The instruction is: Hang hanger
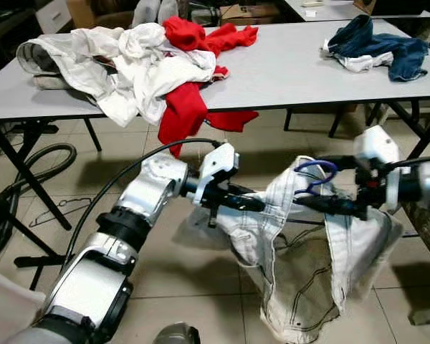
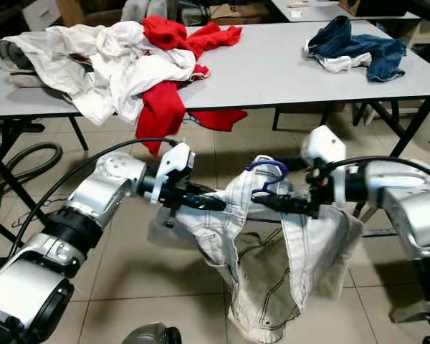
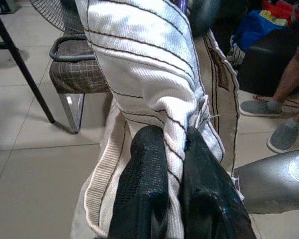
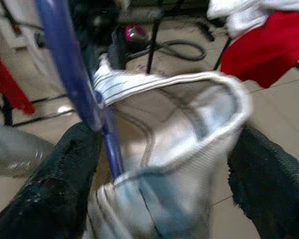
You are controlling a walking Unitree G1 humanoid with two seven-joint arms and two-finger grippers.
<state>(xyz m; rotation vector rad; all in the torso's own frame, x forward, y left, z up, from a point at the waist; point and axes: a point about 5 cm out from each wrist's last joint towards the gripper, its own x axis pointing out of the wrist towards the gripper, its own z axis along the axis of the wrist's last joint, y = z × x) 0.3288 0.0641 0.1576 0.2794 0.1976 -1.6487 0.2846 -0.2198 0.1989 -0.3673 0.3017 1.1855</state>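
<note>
Holding the trousers (image 1: 294, 272) taut, our left gripper (image 1: 254, 204) pinches fabric; our right gripper (image 1: 308, 203), jaws apart, straddles waistband and hanger (image 1: 314, 174); we keep both level.

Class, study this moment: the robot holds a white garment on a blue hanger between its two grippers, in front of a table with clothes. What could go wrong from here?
1. The left gripper pinches only a narrow fold of the white garment; it could slip free.
2. In the right gripper, wide open around cloth and blue hanger, the hanger may twist or drop.
3. The garment hangs low toward the floor and might drag.
</note>
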